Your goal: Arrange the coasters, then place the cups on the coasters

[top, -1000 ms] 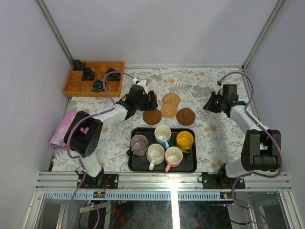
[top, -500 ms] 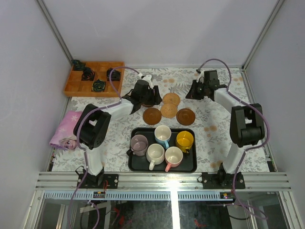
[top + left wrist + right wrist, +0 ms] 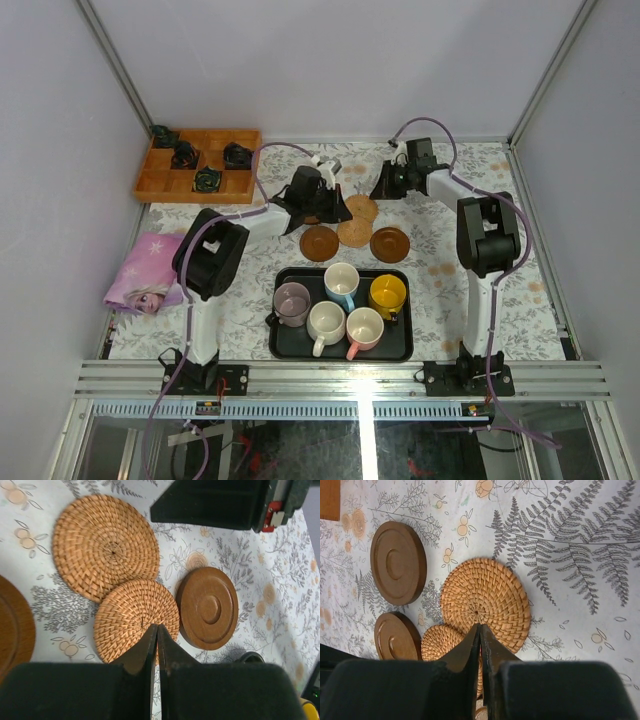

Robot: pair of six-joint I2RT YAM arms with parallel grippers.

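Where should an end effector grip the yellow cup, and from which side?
From above, pinching the right wall of the yellow cup, one finger inside. It stands upright with its mouth open, the blue cup crowds its left, and its right side is free.

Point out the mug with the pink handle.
The cream mug in the black tray's row nearest the arm bases, right of the all-cream mug; it alone has a pink handle.
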